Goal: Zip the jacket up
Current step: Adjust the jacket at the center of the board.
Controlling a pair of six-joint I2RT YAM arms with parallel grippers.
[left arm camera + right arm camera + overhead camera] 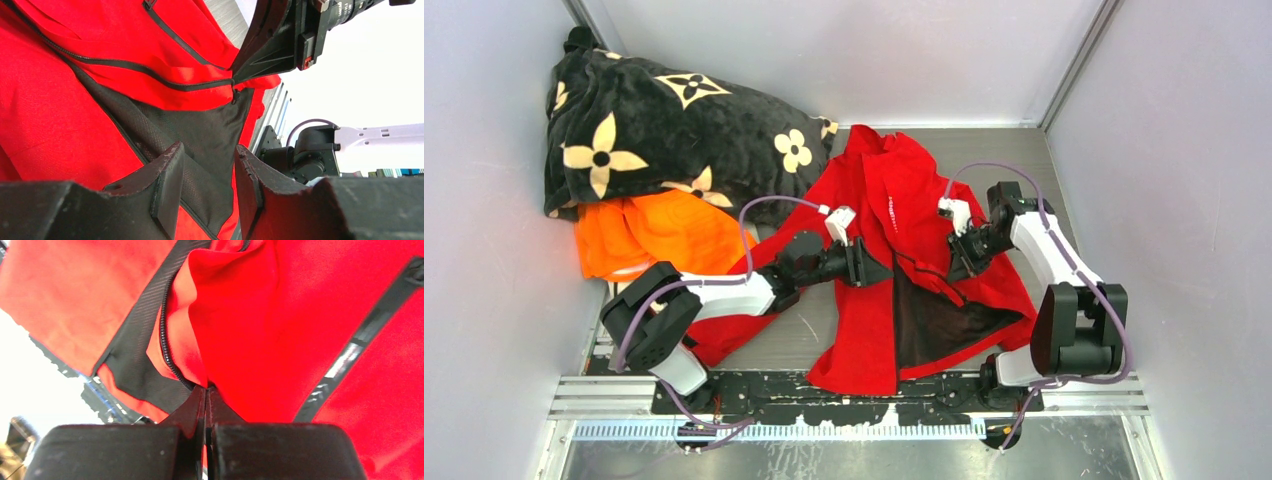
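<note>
The red jacket (894, 190) lies spread on the table, its lower front folded open onto the dark lining (934, 325). My left gripper (876, 268) hovers over the left front panel, its jaws open; in the left wrist view the gripper (210, 170) frames the lining (210, 120) without pinching it. My right gripper (956, 262) is shut on the jacket's front edge; in the right wrist view the gripper (206, 388) pinches red cloth (260, 330) right at the zip teeth (164, 340). The left wrist view shows the zip line (150, 75) ending at a small dark pull (233, 95) under the right gripper (280, 45).
A black flower-patterned blanket (674, 120) lies at the back left, with an orange garment (664, 235) under its front edge beside the left arm. Grey walls close in on both sides. A metal rail (844, 395) runs along the near edge.
</note>
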